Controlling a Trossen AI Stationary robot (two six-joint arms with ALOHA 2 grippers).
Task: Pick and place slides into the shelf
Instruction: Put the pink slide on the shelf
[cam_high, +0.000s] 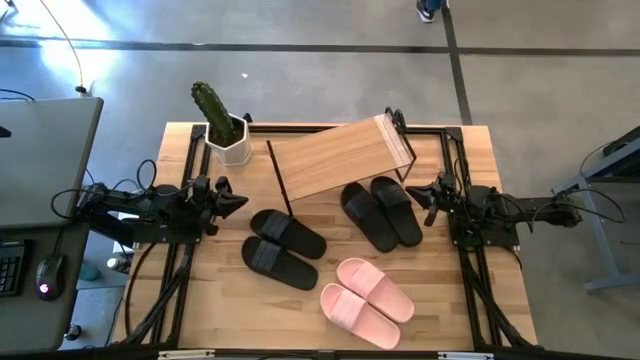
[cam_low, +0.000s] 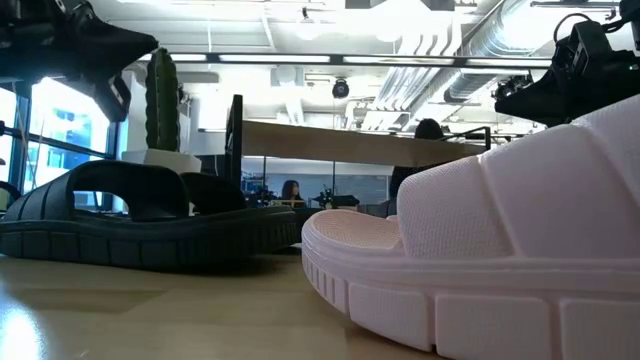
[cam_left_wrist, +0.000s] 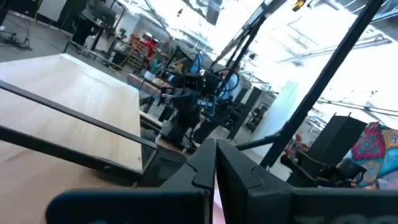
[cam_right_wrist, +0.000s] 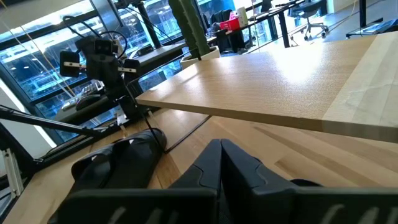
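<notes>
All three pairs of slides (cam_high: 330, 250) are left lying on the table in front of the shelf (cam_high: 340, 158), both grippers pinched closed and empty; light, squishy foam probably, best grabbed by the strap.

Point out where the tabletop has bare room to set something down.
Bare wood lies between the cactus pot and the left claw, and along the front edge left of the pink slides. The middle below the shelf is crowded by black slides.
</notes>
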